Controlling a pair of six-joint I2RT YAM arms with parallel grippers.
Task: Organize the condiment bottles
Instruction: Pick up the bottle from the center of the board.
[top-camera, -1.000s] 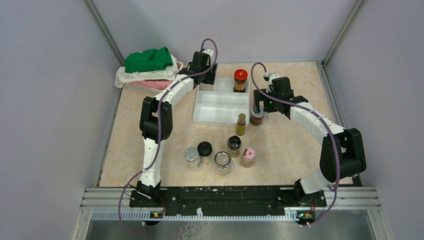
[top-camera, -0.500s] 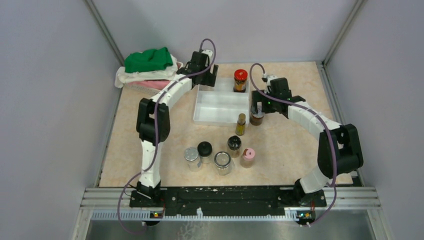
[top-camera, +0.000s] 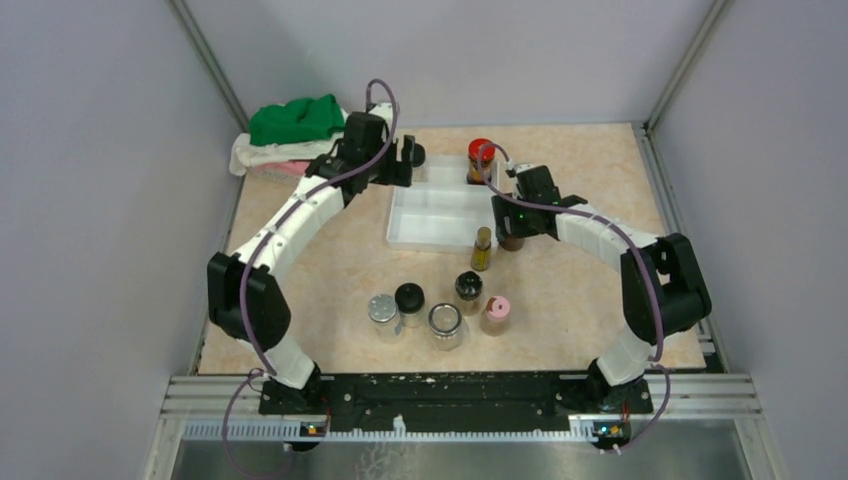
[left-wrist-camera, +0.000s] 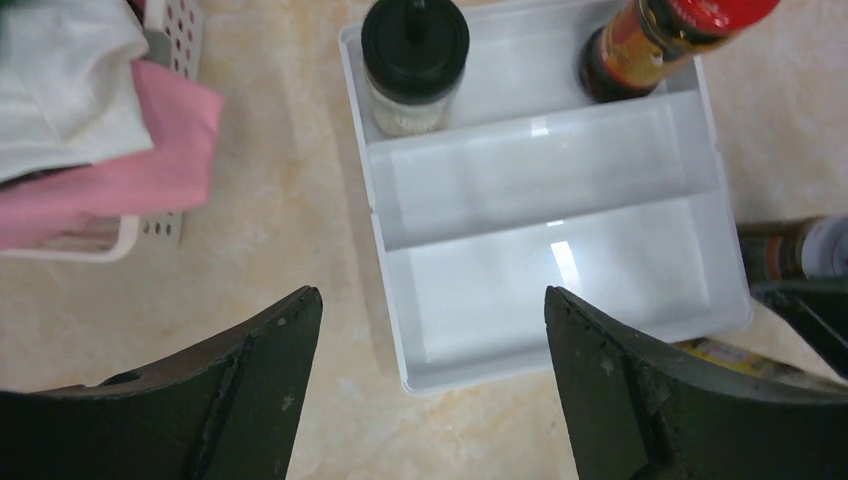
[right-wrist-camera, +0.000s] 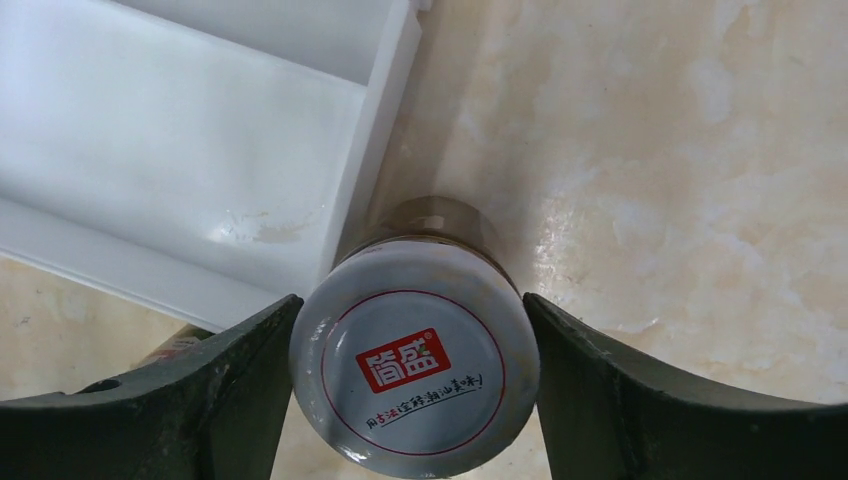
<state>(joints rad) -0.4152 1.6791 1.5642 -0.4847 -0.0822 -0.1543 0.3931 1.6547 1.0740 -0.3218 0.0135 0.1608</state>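
A table carries a white tray with three compartments. A basket of cloths is placed to the left of the tray.

The left gripper is held above the tray's near left part. Its jaws are spread wide and nothing is held between them. The right gripper is set over a white-lidded jar that stands on the table, just beside the tray's near right corner. The lid is flanked closely on both sides by the jaws; whether it is gripped cannot be told.

A black-capped jar and a red-capped jar are seated in the far compartment. A slim amber bottle stands at the tray's near edge, just left of the white-lidded jar. Nearer, five jars are grouped: a wide silver-lidded jar, a small silver-capped jar, a pink-capped jar, a dark-capped jar and a black-topped jar.
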